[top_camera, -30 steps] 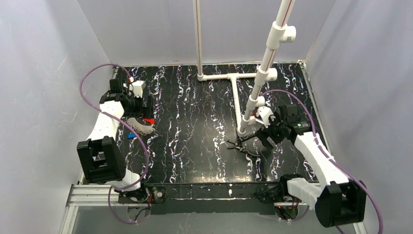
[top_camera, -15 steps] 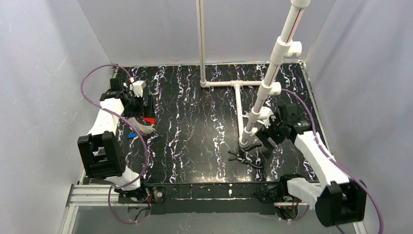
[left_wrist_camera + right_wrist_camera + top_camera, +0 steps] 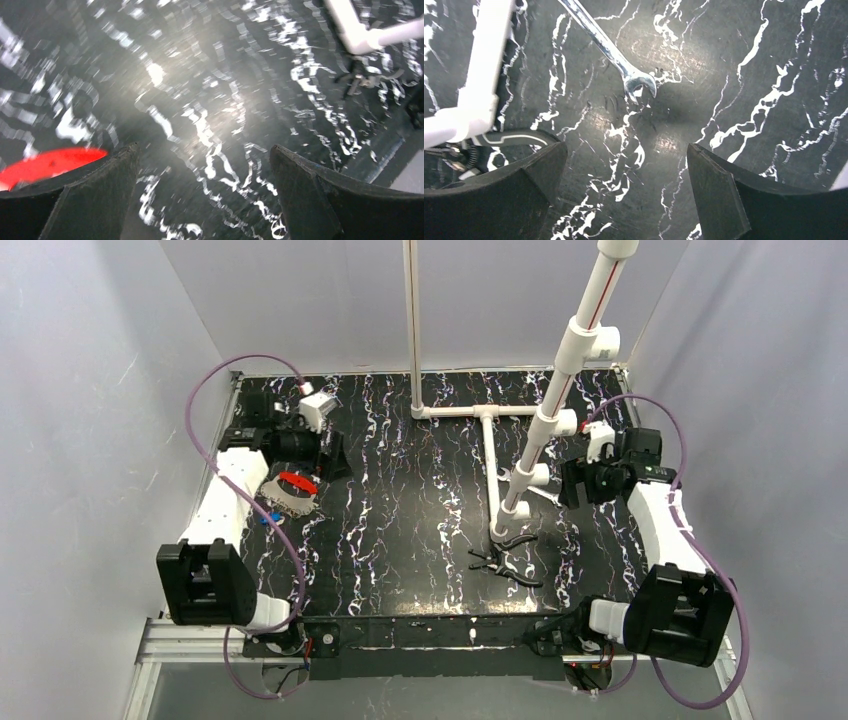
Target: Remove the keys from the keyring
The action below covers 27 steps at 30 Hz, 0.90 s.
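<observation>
The red keyring (image 3: 295, 480) lies on the mat at the left, on a silvery bunch of keys (image 3: 290, 499). A tiny blue-headed key (image 3: 265, 520) lies apart, nearer the left edge. My left gripper (image 3: 338, 458) is open and empty, just right of and behind the ring. In the left wrist view the ring is a red blur (image 3: 50, 162) beside the left finger of that gripper (image 3: 202, 150). My right gripper (image 3: 570, 483) is open and empty at the right, far from the keys. It is open over bare mat in the right wrist view (image 3: 625, 146).
Black-handled pliers (image 3: 505, 560) lie front of centre, with a handle in the right wrist view (image 3: 509, 137). A white PVC pipe frame (image 3: 487, 430) stands at the back, with a slanted pipe (image 3: 560, 390). A silver wrench (image 3: 614, 52) lies ahead of my right gripper.
My left gripper has moved back and to the right off the keys, uncovering the red ring. My right gripper has pulled back to the right, away from the pliers.
</observation>
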Motion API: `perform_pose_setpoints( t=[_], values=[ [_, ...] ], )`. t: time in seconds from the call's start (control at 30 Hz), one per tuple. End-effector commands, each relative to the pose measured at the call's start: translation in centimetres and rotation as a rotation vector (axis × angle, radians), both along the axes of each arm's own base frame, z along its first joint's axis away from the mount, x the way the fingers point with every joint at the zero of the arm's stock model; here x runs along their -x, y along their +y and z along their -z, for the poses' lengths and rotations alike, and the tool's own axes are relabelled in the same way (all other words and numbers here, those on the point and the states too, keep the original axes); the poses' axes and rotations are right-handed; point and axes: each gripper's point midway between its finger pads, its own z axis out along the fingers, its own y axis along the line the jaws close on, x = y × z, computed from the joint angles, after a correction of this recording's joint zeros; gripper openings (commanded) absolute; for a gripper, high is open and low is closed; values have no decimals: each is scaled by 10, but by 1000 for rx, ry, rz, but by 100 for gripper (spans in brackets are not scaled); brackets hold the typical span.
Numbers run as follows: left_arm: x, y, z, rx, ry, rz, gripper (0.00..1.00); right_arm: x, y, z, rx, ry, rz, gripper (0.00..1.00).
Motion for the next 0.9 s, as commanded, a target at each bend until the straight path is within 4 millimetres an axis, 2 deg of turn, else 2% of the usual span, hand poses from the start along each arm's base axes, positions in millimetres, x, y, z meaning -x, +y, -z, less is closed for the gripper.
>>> perform_pose_setpoints(
  t=[0.0,0.07,0.13,0.23,0.33,0.43,0.53,0.7,0.87],
  values=[
    [40,-83,-48,201,-137,272,99,-9,21,-30,-197,-53,-29,98],
    [58,-110,-59,332,-81,313,99,-5,29,-38,-253,-62,-37,98],
    [80,-122,-66,414,5,324,99,4,39,-48,-310,-52,-54,98],
    [121,-133,-76,403,-114,478,99,17,54,-63,-381,-50,-95,98],
    [148,-157,-86,442,-156,583,99,21,59,-83,-394,-126,-129,98],
    [155,-184,-87,495,-193,619,99,34,72,-101,-438,-133,-229,98],
    [158,-212,-93,483,-362,670,99,47,81,-110,-476,-103,-303,98],
    [163,-254,-115,448,-714,785,99,55,88,-123,-515,-117,-317,98],
    [173,-290,-119,367,-1122,934,99,61,95,-142,-558,-180,-310,98]
  ],
)
